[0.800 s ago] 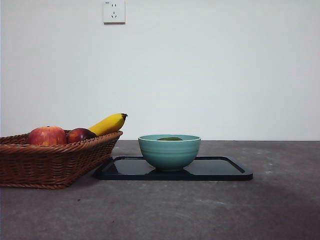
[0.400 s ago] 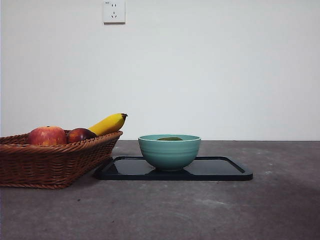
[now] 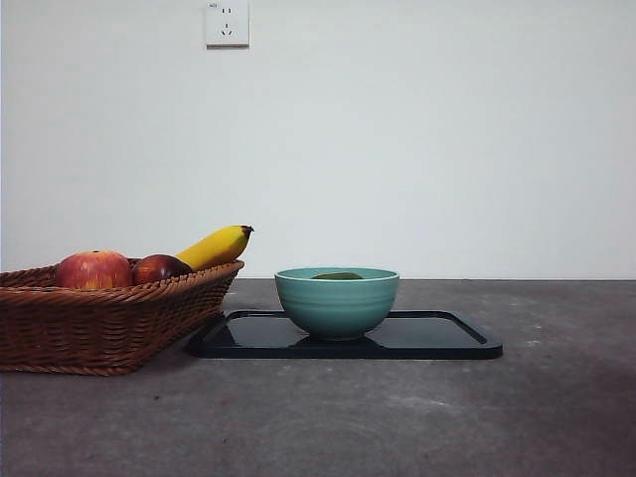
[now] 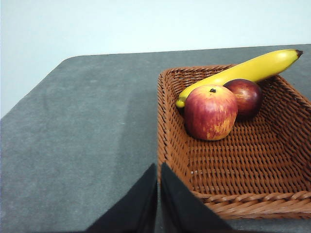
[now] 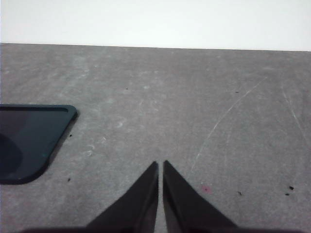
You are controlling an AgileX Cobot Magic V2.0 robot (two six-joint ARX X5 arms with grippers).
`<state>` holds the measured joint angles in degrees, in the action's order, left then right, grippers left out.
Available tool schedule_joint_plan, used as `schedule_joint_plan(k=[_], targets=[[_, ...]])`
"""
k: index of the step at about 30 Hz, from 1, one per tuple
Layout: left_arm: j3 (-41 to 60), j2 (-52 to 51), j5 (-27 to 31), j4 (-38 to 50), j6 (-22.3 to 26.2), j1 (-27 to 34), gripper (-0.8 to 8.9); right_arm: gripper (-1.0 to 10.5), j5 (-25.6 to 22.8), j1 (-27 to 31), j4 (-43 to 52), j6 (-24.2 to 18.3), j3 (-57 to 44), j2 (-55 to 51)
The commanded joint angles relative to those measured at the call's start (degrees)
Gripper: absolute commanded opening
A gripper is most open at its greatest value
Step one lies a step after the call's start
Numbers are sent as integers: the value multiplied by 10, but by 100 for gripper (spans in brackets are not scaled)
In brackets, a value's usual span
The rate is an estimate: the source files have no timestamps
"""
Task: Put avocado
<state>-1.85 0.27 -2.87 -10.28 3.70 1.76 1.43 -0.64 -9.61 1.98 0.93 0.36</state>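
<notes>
Front view: you see a teal bowl [image 3: 337, 300] standing on a black tray [image 3: 437, 336] at the middle of the grey table [image 3: 397, 417]. A dark green sliver, the avocado [image 3: 338, 275], shows just above the bowl's rim, so the fruit lies inside the bowl. To the left, just beside the tray, a wicker basket [image 3: 99, 323] holds 2 red apples, a lighter one [image 3: 93, 269] and a darker one [image 3: 159, 267], and 1 banana [image 3: 215, 246] whose tip juts over the basket's right edge. No arm enters this view.

Left wrist view: your left gripper [image 4: 159, 201] hangs above the basket's near corner with its 2 jaws together, gripping nothing. The basket [image 4: 272, 160] below carries only the banana [image 4: 243, 73], the lighter apple [image 4: 210, 112] and the darker apple [image 4: 247, 96]; no avocado is among them.

Right wrist view: your right gripper [image 5: 160, 194] sits over bare table, its 2 jaws pressed together and empty. A corner of the tray [image 5: 29, 141] shows off to one side, well apart from the jaws.

As a judgement: the placing looks done. The avocado rests in the bowl, both grippers are clear of it, and nothing appears left beyond keeping the arms parked.
</notes>
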Motion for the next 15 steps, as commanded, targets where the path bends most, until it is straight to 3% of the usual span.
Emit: schedule_joint_plan(k=[1, 15], targets=[[12, -1, 2, -5, 0, 1, 9, 7, 0, 1, 11, 10, -3, -2], [12, -1, 2, -5, 0, 1, 9, 7, 0, 1, 38, 9, -3, -2]])
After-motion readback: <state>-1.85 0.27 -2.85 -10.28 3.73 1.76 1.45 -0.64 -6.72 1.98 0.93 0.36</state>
